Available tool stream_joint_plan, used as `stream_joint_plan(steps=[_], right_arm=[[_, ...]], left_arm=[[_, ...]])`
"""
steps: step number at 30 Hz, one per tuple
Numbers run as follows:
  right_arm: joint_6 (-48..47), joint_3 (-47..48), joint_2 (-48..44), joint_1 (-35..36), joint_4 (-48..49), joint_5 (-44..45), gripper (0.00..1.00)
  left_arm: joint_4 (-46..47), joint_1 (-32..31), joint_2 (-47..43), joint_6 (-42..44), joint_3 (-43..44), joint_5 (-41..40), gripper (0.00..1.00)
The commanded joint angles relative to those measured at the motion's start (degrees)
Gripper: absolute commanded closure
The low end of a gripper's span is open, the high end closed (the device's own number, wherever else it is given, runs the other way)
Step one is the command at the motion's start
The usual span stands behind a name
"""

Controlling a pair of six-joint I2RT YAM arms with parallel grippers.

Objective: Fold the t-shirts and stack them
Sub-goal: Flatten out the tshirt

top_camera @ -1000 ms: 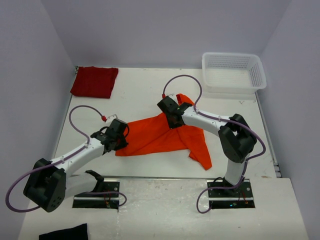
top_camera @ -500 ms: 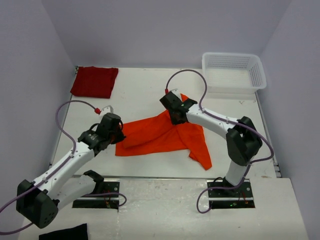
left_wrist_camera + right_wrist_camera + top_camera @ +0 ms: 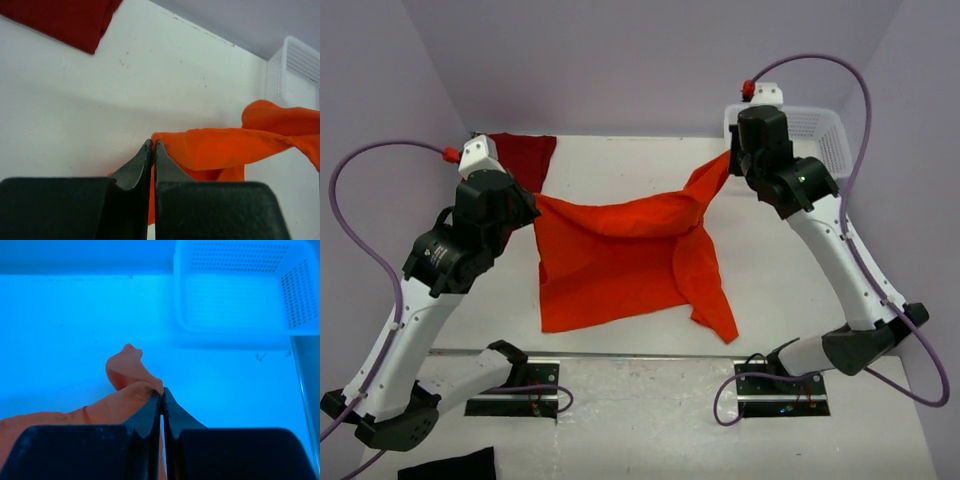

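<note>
Top external view: both arms stand high over the table (image 3: 610,170), with the orange shirt (image 3: 620,260) stretched between them. The left gripper (image 3: 533,206) is clamped on the shirt's upper left corner. The right gripper (image 3: 730,162) is clamped on a fold at its upper right. Between the two grips the top edge sags in a shallow curve. Below it the cloth hangs as a broad sheet, and a long pointed flap trails to the lower right. I cannot tell whether the hem touches the table.

The red shirt (image 3: 532,152) lies folded at the far left corner, partly hidden by the left arm and apart from the orange one. A white basket (image 3: 825,125) sits at the far right corner, behind the right gripper. A black cloth (image 3: 450,467) lies at the near left, in front of the arm bases.

Left wrist view: the jaws are pressed together with no gap, pinching a thin edge of orange cloth at their tips. The shirt bunches away to the right.

Right wrist view, tinted blue: the jaws meet tip to tip on a ridge of the shirt, which rises in a small peak just left of them. The basket stands beyond.
</note>
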Motion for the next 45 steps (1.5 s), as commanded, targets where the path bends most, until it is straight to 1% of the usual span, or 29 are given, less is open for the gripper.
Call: stream_joint_plan(steps=[1, 8, 10, 13, 14, 18, 22, 25, 26, 27, 29, 32, 33, 36, 38, 41, 42, 43, 45], right_arm=[[-4.94, 5.1, -4.18, -1.56, -1.93, 0.69, 1.0], [-6.96, 11.51, -10.16, -1.48, -2.36, 2.8, 1.0], [-6.97, 17.73, -11.04, -1.57, -3.85, 2.63, 1.0], [-7.84, 21.88, -12.44, -1.57, -4.65, 2.36, 1.0], [-8.8, 24.07, -12.8, -1.48, -4.65, 2.36, 1.0], [-11.53, 30.67, -13.85, -1.48, -6.58, 2.45, 1.0], [-12.42, 33.31, -17.27, -1.48, -7.2, 0.7, 1.0], [-12.33, 33.14, -19.65, -1.48, -7.9, -4.74, 1.0], [-12.41, 32.79, -21.48, -1.48, -7.9, -8.93, 1.0], [-11.98, 32.88, -22.2, -1.48, -8.08, -10.89, 1.0], [-11.8, 34.72, -23.69, -1.39, -8.6, -16.67, 1.0], [-10.66, 38.4, -24.31, -1.48, -10.01, -21.53, 1.0], [-10.31, 38.94, -24.4, -1.48, -10.27, -24.24, 1.0], [-9.6, 39.65, -23.88, -1.39, -9.93, -26.9, 1.0], [-9.6, 38.77, -22.74, -1.39, -9.57, -26.21, 1.0], [-10.83, 35.7, -19.58, -1.39, -8.52, -23.31, 1.0], [-11.7, 34.12, -18.78, -1.48, -6.6, -23.04, 1.0], [-12.06, 30.11, -18.6, -1.39, -5.1, -21.82, 1.0], [-13.37, 28.14, -17.12, -1.48, -3.16, -20.67, 1.0]], left_arm=[[-4.69, 0.28, 2.38, 4.2, 6.83, -6.64, 1.0], [-9.87, 0.28, 4.5, 7.54, 21.14, -14.47, 1.0], [-11.63, 0.28, 5.29, 8.51, 25.8, -16.93, 1.0], [-11.47, 0.28, 5.64, 11.06, 29.42, -17.29, 1.0], [-11.38, 0.28, 5.73, 11.67, 31.87, -17.38, 1.0], [-8.22, 0.28, 5.38, 18.08, 36.89, -15.27, 1.0], [-4.01, 0.28, 3.54, 22.13, 40.5, -11.5, 1.0], [-2.68, 0.28, 2.39, 23.63, 42.52, -7.28, 1.0], [-2.68, 0.19, 2.13, 24.06, 43.14, -5.09, 1.0], [-2.59, 0.36, 1.95, 24.07, 44.19, -4.2, 1.0], [-2.5, 0.28, 1.78, 24.07, 45.34, -1.05, 1.0], [-1.8, 0.28, 1.51, 23.98, 46.66, 3.0, 1.0], [-1.1, 0.28, 1.43, 23.98, 46.57, 3.62, 1.0], [-0.74, 0.28, 3.35, 24.59, 46.05, 3.63, 1.0], [-1.44, 0.28, 5.28, 24.95, 45.52, 1.97, 1.0], [0.66, 0.28, 8.54, 25.65, 40.87, -1.71, 1.0], [2.06, 0.28, 10.2, 25.82, 38.42, -2.6, 1.0], [2.94, 0.28, 11.0, 25.91, 37.35, -4.18, 1.0], [4.52, 0.28, 13.8, 26.26, 35.59, -5.24, 1.0]])
